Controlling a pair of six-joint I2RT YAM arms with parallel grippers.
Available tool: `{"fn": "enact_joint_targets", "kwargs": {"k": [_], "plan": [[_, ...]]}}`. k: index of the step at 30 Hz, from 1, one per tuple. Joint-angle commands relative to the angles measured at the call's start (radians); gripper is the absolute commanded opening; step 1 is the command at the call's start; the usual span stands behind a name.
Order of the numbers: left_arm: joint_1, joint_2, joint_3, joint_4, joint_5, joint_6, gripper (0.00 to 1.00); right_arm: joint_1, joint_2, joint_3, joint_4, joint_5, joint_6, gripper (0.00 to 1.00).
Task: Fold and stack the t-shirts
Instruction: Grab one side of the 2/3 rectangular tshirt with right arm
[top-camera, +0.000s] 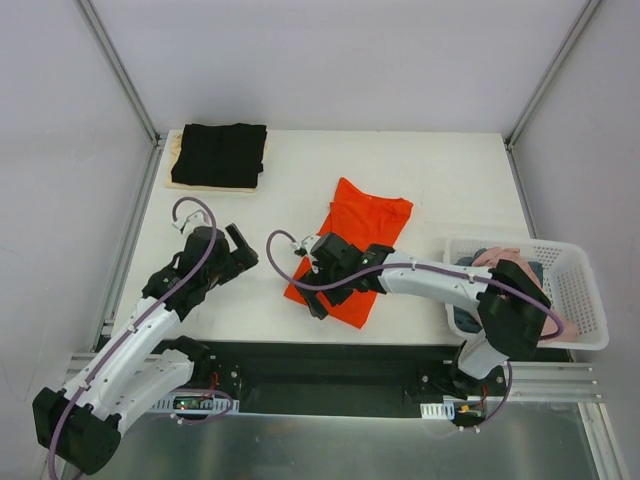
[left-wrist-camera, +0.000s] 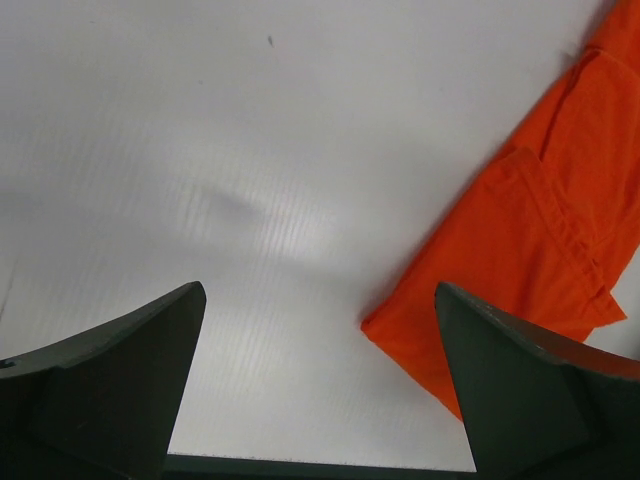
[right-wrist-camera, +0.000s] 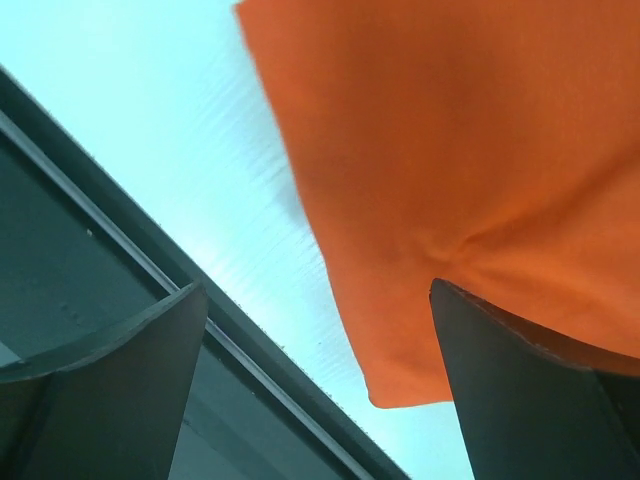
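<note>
- Top external: black t-shirt (top-camera: 218, 155) folded, stacked upper left.
- Orange t-shirt (top-camera: 368, 222) part-folded, centre of worktop (top-camera: 450, 180).
- Other t-shirts (top-camera: 497, 260) wait in basket (top-camera: 590, 300).
- Left jaws, right jaws spread, empty.

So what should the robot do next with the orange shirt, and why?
Probably lower the right claw and pinch the near edge of the orange shirt. The claw hangs open right over that edge, and the shirt lies long and only partly folded.
</note>
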Motion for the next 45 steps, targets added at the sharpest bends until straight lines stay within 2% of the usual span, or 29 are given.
{"fn": "enact_joint_targets", "kwargs": {"k": [1,7,10,12,17,20,21,22,28,29,31,32,34,35,37,38,41,45], "plan": [[0.071,-0.018,-0.029,-0.047,-0.026,0.014,0.99,0.080,-0.060,-0.036,-0.010,0.129,-0.173,0.96],[0.203,0.048,-0.022,-0.045,0.068,0.004,1.00,0.088,0.016,-0.041,0.013,0.150,-0.210,0.90],[0.240,0.097,0.001,-0.045,0.105,0.012,0.99,0.087,0.056,-0.033,0.018,0.167,-0.222,0.86],[0.251,0.103,0.010,-0.045,0.113,0.018,1.00,0.087,0.081,-0.027,0.013,0.141,-0.221,0.80],[0.292,0.114,0.026,-0.044,0.114,0.018,0.99,0.103,0.079,-0.067,0.024,0.142,-0.172,0.75],[0.304,0.131,0.038,-0.045,0.113,0.021,0.99,0.120,0.090,-0.079,0.029,0.185,-0.163,0.65],[0.307,0.139,0.046,-0.045,0.113,0.024,0.99,0.123,0.110,-0.073,0.026,0.210,-0.161,0.50],[0.310,0.143,0.049,-0.045,0.117,0.026,0.99,0.125,0.121,-0.069,0.021,0.221,-0.156,0.46],[0.323,0.160,0.084,-0.044,0.120,0.030,0.99,0.145,0.171,-0.042,0.007,0.239,-0.123,0.43],[0.324,0.159,0.086,-0.044,0.117,0.032,0.99,0.148,0.171,-0.039,0.004,0.244,-0.118,0.34],[0.326,0.155,0.087,-0.045,0.105,0.037,0.99,0.160,0.168,-0.033,-0.010,0.234,-0.106,0.26],[0.327,0.155,0.087,-0.044,0.099,0.037,0.99,0.162,0.164,-0.032,-0.014,0.222,-0.100,0.19],[0.332,0.154,0.084,-0.044,0.082,0.035,0.99,0.176,0.135,-0.027,-0.030,0.190,-0.075,0.15],[0.332,0.154,0.084,-0.044,0.076,0.035,0.99,0.182,0.119,-0.026,-0.028,0.149,-0.066,0.09],[0.335,0.157,0.084,-0.044,0.065,0.037,0.99,0.194,0.060,-0.026,-0.016,0.091,-0.043,0.07],[0.336,0.157,0.086,-0.044,0.066,0.038,0.99,0.197,0.041,-0.022,-0.010,0.004,-0.029,0.04],[0.337,0.143,0.090,-0.044,0.063,0.040,0.99,0.197,-0.013,-0.003,0.001,-0.132,0.020,0.02],[0.338,0.114,0.090,-0.044,0.047,0.044,0.99,0.192,-0.062,0.060,-0.042,-0.212,0.023,0.01]]}}
